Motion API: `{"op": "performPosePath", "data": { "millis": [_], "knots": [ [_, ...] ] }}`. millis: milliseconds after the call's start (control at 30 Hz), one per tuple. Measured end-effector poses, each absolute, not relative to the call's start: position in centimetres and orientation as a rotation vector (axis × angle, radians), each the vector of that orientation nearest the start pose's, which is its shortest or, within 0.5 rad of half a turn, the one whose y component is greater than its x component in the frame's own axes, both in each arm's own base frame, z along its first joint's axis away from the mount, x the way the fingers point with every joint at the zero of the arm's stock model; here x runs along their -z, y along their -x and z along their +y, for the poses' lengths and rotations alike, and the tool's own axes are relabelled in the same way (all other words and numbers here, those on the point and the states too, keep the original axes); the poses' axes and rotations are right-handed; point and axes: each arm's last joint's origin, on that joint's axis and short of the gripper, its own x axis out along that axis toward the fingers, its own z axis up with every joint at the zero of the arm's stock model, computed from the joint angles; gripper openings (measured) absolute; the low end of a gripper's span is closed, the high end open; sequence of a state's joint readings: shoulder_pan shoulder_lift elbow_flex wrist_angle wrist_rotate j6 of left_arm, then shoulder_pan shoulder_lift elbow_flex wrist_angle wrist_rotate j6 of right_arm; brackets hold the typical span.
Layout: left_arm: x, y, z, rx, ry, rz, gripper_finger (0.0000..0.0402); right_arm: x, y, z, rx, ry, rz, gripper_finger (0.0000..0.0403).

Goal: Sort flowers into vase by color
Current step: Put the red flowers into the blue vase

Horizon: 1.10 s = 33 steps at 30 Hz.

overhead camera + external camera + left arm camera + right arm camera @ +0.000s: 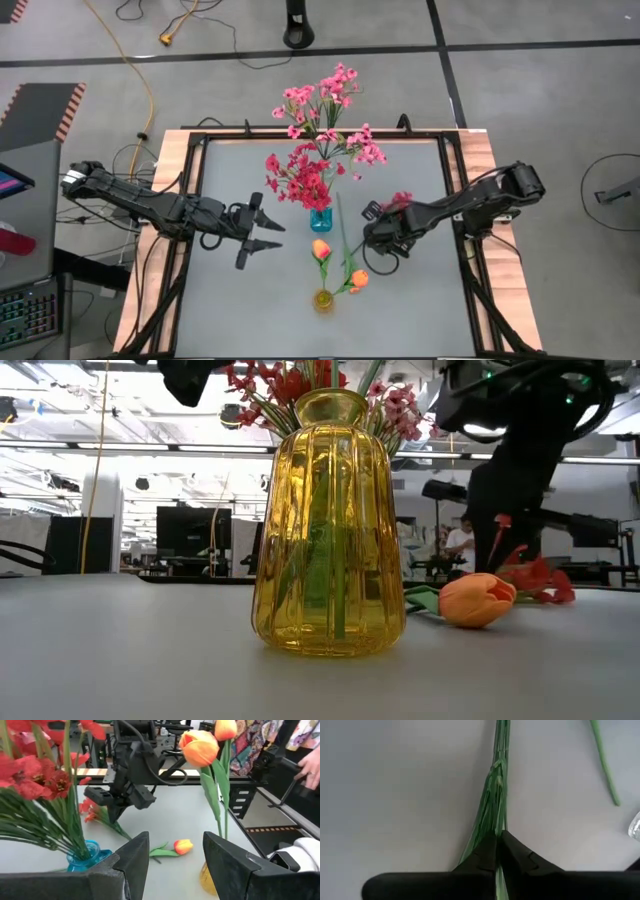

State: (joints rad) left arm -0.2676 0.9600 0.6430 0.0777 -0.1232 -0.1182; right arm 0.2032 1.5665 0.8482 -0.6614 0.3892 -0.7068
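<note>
From above, the right hand is being seen low over the grey desk, right of the blue vase, which is holding red blossoms; pink sprays are standing behind them. What that view is hiding is being shown by the right wrist camera: the two dark fingers are clenched on a bundle of green stems lying along the desk. The red blossoms of this spray are being shown in the left wrist view, lying on the desk beside the right hand. The left hand is being held released, with its fingers well apart, left of the blue vase. The yellow vase, small from above, is filling the low view, with green stems inside it. One orange tulip is lying on the desk beside it, while two others are standing in it.
</note>
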Motion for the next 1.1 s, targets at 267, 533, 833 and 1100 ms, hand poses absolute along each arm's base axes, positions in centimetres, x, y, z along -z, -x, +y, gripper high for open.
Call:
{"op": "performPosePath", "data": {
  "millis": [267, 533, 833, 1100],
  "knots": [
    [-27.7, -20.7, -5.3, 0.121, 0.071, 0.243, 0.0174, -15.6, -25.9, 4.3, -0.317, 1.015, 1.359, 0.0093],
    [-27.7, -20.7, -5.3, 0.120, 0.072, 0.244, 0.0174, -15.8, -25.9, 4.1, -0.094, 1.000, 1.370, 0.0161],
    [-27.6, -20.7, -5.3, 0.119, 0.069, 0.257, 0.0174, -17.4, -26.2, 5.8, 0.101, 0.882, 1.315, 0.0179],
    [-27.5, -20.7, -5.3, 0.121, 0.051, 0.264, 0.0174, -20.4, -27.1, 7.8, 0.327, 0.519, 1.190, 0.0179]
  ]
}}
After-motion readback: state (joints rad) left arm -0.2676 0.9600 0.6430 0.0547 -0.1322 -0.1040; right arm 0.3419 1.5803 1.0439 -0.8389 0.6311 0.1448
